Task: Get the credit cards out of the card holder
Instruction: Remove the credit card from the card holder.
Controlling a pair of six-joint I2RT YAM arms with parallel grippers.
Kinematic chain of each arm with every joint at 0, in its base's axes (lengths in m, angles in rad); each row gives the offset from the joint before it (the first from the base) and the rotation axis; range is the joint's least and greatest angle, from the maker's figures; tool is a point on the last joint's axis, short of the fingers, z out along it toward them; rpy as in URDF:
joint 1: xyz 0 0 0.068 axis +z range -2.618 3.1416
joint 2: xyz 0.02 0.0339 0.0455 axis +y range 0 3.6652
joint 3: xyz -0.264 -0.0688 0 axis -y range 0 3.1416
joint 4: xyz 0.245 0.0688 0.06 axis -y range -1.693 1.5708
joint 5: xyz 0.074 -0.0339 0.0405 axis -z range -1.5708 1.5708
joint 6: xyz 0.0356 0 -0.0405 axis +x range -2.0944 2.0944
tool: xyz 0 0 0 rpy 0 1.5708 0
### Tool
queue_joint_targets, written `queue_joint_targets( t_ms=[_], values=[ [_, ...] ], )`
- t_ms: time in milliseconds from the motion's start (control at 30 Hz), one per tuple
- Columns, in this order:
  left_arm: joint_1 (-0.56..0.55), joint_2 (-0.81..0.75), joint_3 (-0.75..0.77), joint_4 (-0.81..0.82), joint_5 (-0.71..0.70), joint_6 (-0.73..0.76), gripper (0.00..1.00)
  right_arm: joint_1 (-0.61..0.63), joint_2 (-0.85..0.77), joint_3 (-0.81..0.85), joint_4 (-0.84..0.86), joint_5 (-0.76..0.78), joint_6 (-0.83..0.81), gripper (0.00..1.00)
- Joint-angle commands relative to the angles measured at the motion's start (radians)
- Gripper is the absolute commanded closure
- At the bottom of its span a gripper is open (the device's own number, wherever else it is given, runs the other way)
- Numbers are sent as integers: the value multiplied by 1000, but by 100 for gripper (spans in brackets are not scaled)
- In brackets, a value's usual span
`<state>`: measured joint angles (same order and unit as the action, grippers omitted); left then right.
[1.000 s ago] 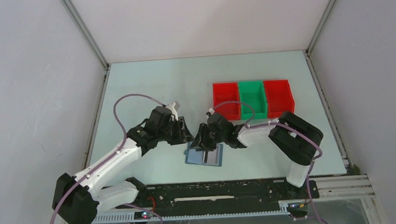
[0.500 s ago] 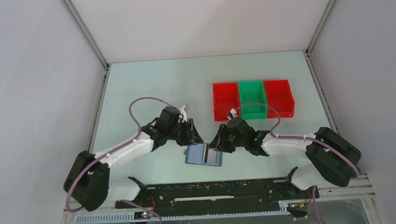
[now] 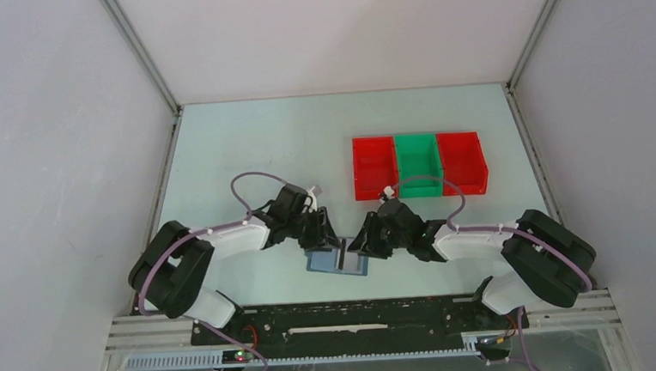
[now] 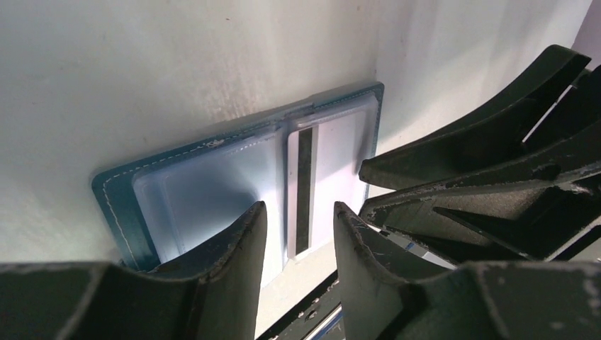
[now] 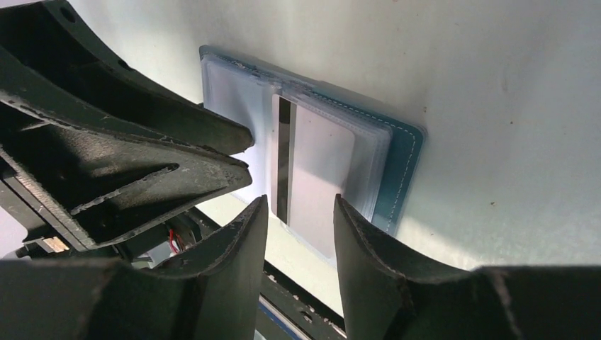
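The card holder (image 3: 320, 262) lies open and flat on the table near the front rail, teal rim round a pale blue inside (image 4: 205, 185). One of the credit cards (image 4: 336, 159), white with a dark stripe, rests on its right half (image 5: 322, 166), next to the fold. My left gripper (image 3: 326, 241) hovers just above the holder's left half, open, nothing between its fingertips (image 4: 298, 216). From the right, my right gripper (image 3: 359, 247) faces it, open and empty, over the card's near end (image 5: 301, 207). The two grippers' fingers nearly meet above the holder. No other cards show.
Three bins stand in a row behind the right arm: red (image 3: 374, 167), green (image 3: 417, 164), red (image 3: 462, 162). The black front rail (image 3: 358, 314) runs just in front of the card holder. Grey walls close in the table's sides.
The left arm has lowered and both have folded, the right elbow swinging out to the right, the left elbow toward the middle. Both grippers stay over the card holder with their jaws equally wide. The holder has not moved.
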<state>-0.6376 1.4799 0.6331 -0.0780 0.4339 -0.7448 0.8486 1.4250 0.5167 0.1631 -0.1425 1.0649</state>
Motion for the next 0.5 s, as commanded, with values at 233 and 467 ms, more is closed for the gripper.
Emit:
queue_joint_targets(
  t_ms=[233,467],
  values=[
    [-4,39,-42,63,4,-13,55,11,35,-20,55,20,35,53],
    [-4,39,-56,87,18,-21,58,16,40,-24,63,21,37,52]
  ],
)
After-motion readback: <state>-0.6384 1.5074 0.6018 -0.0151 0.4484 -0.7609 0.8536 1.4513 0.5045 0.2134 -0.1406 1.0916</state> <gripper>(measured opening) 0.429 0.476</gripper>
